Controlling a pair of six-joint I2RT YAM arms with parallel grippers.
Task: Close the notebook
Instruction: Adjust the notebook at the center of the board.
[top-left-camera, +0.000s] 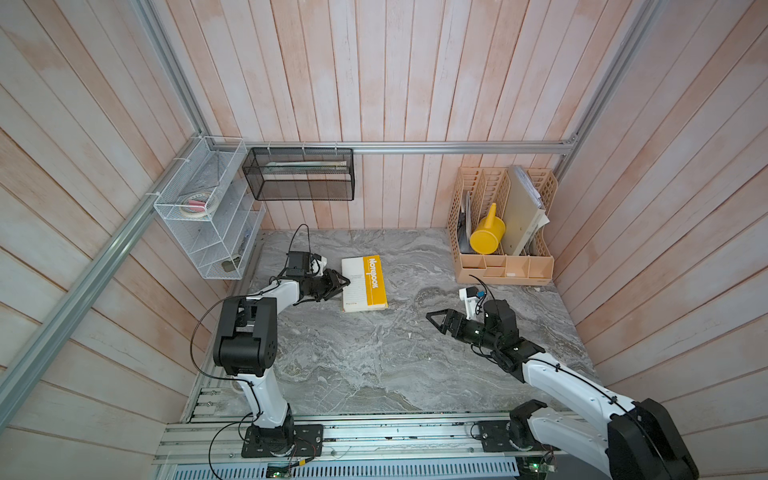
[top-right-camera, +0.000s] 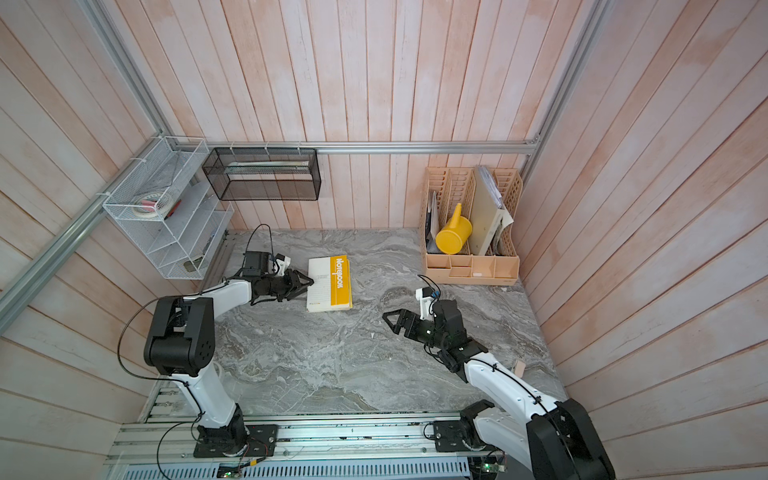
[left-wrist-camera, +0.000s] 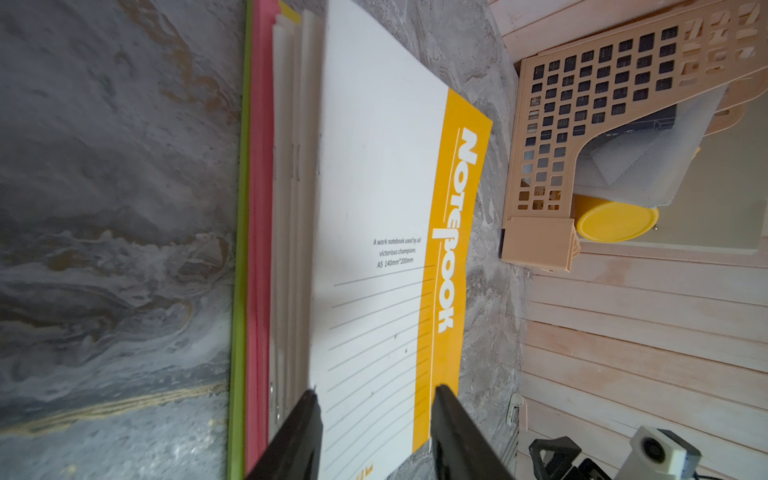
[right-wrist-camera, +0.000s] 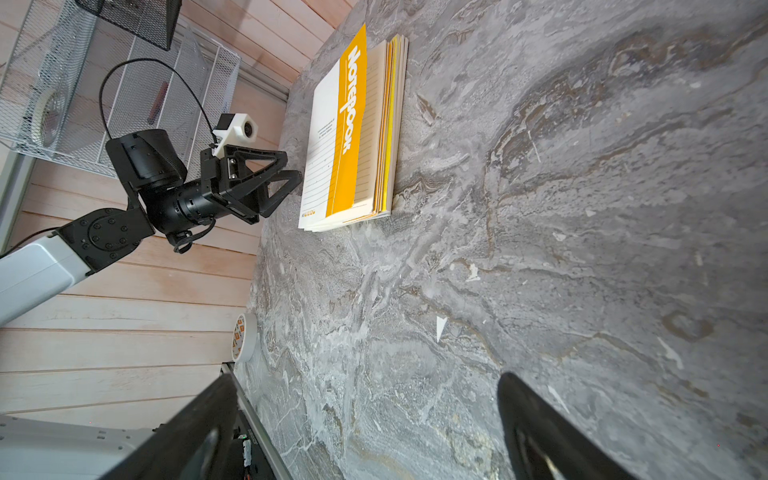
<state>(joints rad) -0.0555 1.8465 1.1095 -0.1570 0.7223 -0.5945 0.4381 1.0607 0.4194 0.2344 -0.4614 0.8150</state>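
Observation:
The notebook (top-left-camera: 365, 284) (top-right-camera: 330, 283) lies at the back of the marble table, its white cover with a yellow "Notebook" stripe (left-wrist-camera: 374, 208) folded over the pages. In the right wrist view the cover (right-wrist-camera: 340, 137) bows a little above the lined pages. My left gripper (top-left-camera: 345, 282) (top-right-camera: 309, 281) (right-wrist-camera: 295, 168) sits at the notebook's left edge, part open. Its fingertips (left-wrist-camera: 374, 390) frame the cover without clamping it. My right gripper (top-left-camera: 434, 322) (top-right-camera: 388, 318) (right-wrist-camera: 365, 378) hovers open over bare table, well to the right of the notebook.
A beige file organizer (top-left-camera: 503, 266) holding a yellow watering can (top-left-camera: 486, 235) stands at the back right. On the walls at the back left hang a black mesh basket (top-left-camera: 299, 174) and a white wire rack (top-left-camera: 208, 208). A tape roll (right-wrist-camera: 243, 336) rests at the table's left edge.

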